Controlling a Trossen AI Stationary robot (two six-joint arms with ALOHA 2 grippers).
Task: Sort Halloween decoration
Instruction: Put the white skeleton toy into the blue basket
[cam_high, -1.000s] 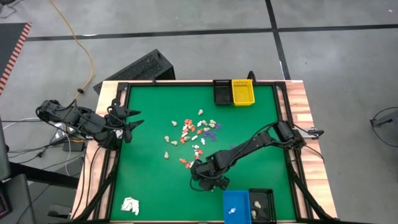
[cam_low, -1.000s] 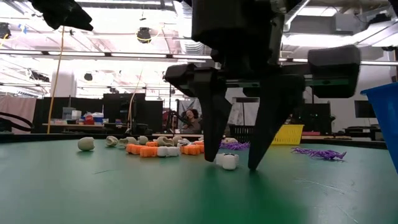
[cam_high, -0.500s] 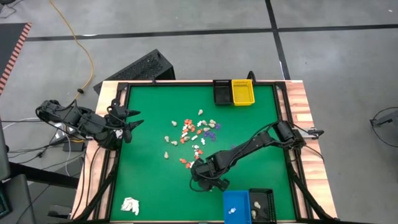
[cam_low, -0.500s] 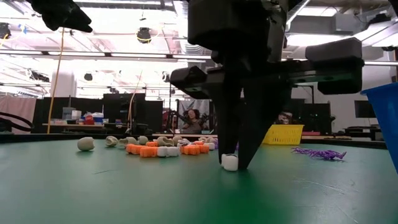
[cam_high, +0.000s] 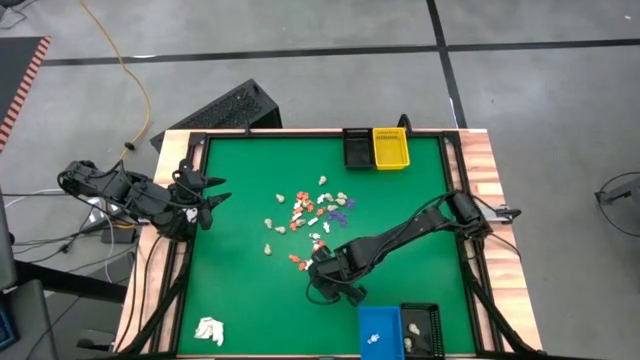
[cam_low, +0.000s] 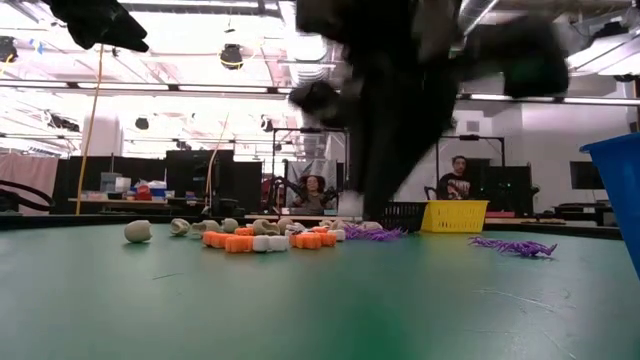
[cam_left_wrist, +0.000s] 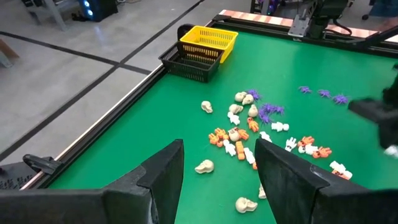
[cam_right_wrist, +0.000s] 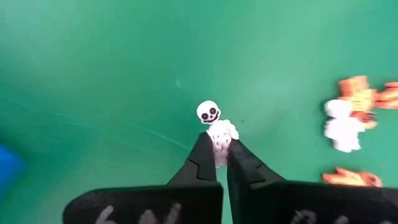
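1 tiny white skeleton figurine (cam_right_wrist: 216, 127), black-eyed skull, between right fingers (cam_right_wrist: 200, 163).

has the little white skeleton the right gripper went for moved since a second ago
Yes. It lay on the green mat between open fingers; now the right gripper is shut on the white skeleton and has lifted it off the mat in the low view.

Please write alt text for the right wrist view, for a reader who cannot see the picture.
The right gripper is shut on a small white skeleton figure, whose round head with dark eyes sticks out beyond the fingertips, above the green table. A few orange and white pieces lie to one side.
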